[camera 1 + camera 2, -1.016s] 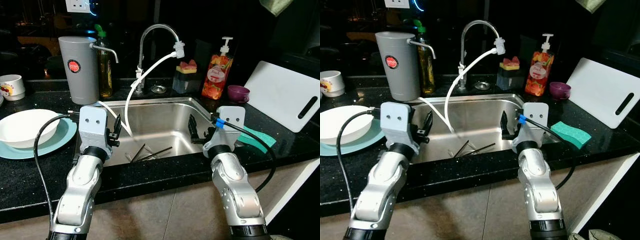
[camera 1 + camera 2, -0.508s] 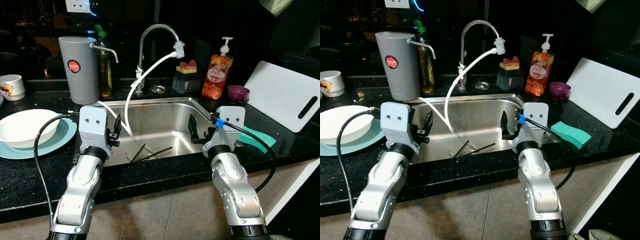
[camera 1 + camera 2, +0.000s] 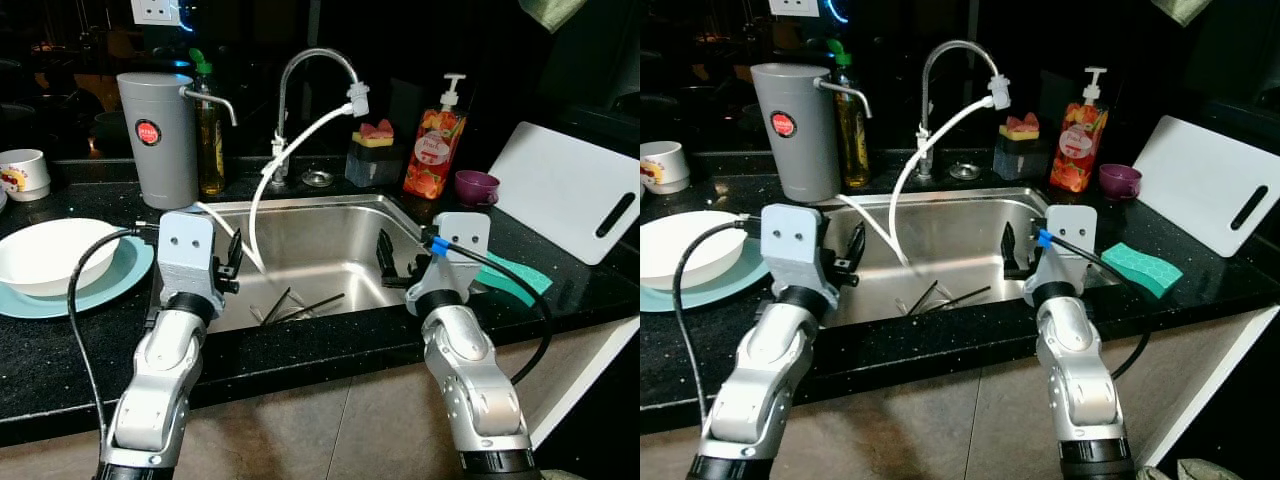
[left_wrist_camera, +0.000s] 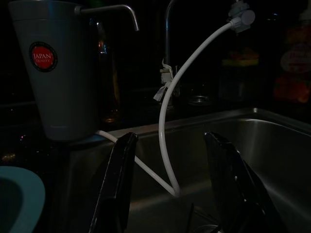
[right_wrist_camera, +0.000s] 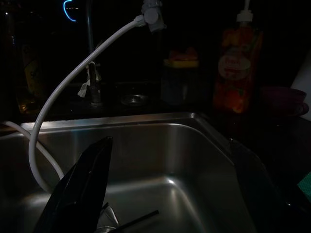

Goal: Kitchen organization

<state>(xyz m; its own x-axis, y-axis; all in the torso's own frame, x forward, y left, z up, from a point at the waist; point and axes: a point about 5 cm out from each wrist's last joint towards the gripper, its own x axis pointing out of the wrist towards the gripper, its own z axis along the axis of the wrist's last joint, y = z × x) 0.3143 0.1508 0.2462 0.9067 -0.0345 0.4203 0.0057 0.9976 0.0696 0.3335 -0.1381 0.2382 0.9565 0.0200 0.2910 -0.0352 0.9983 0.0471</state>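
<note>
Left eye view: the left gripper (image 3: pixel 234 262) and right gripper (image 3: pixel 392 262) hover over the sink (image 3: pixel 318 214), both spread wide and empty. Dark chopsticks (image 3: pixel 300 306) lie on the sink floor between and below them. A white bowl (image 3: pixel 45 252) sits on a teal plate beyond the left gripper's outer side.

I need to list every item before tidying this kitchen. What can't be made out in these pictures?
- Sticks in the sink: thin and dark in the eye views, kind unclear; the wrist views are too dim.
- Mug: cut by the left edge of the eye views.
- Green cloth: cut by the top edge.
- Sponge: partly behind the right pincer in the left eye view.
</note>
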